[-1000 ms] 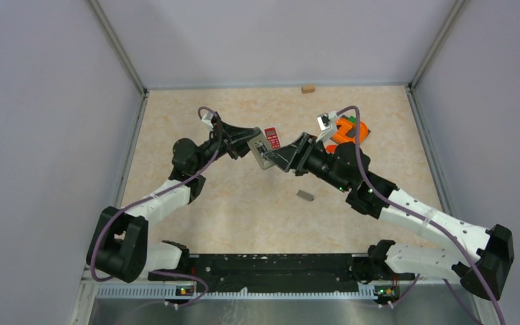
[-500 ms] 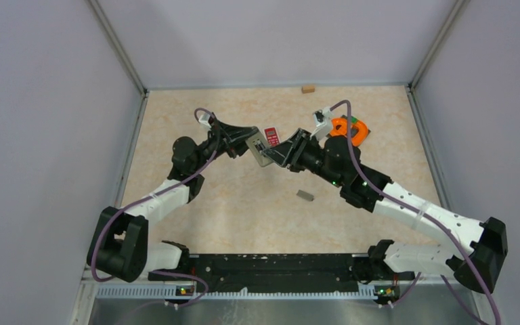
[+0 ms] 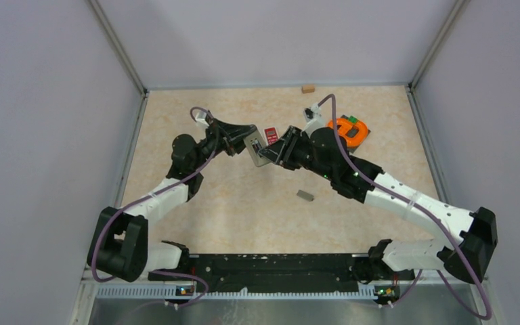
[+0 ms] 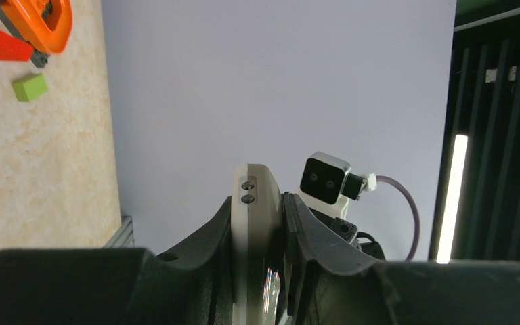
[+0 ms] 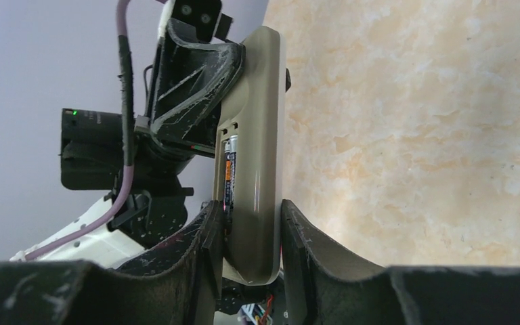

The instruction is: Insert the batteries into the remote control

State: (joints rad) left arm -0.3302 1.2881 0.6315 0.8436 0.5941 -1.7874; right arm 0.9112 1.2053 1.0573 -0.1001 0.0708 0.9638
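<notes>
Above the far middle of the worktop [image 3: 244, 217], the remote control [image 3: 260, 147] hangs in the air between the two arms, touching nothing below. Its long axis runs from one set of jaws to the other. The left jaws are clamped tight across the thickness of one end. The right jaws straddle the other end, narrowed until both fingers [image 5: 206, 237] appear to bear on its faces.

From the right wrist, the open compartment faces the finger on the left of that view. One battery [image 5: 229, 177] lies lengthwise in the slot, along the remote's axis, just beyond that fingertip. I judge the coming move turns on this: the battery sits directly ahead of the right jaws, so the right arm [image 3: 393, 196] is the one to seat it while the left arm [image 3: 169, 193] braces.

Both arms reach forward and inward, wrists nearly meeting. No loose batteries show. A small grey piece [image 3: 305, 196] lies on the worktop nearer the bases; what it is I cannot tell.
</notes>
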